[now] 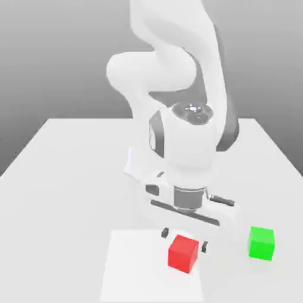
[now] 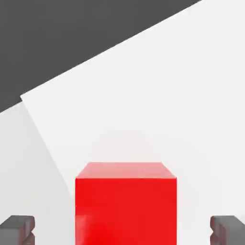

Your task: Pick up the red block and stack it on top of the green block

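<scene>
On the white table (image 1: 65, 171), a white robot arm's two-finger gripper (image 1: 184, 239) hangs spread wide around a glossy red cube (image 1: 183, 253). A green cube (image 1: 261, 242) sits apart toward the exterior view's right. Closing off-centre might twist or nudge the red cube.

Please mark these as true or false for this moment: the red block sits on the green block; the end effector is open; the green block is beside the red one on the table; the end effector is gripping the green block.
1. The red block sits on the green block. False: both rest on the table, apart.
2. The end effector is open. True: its fingers stand clear on either side of the red block.
3. The green block lies toward the exterior view's right of the red block. True.
4. The end effector grips the green block. False: it straddles the red one.
</scene>
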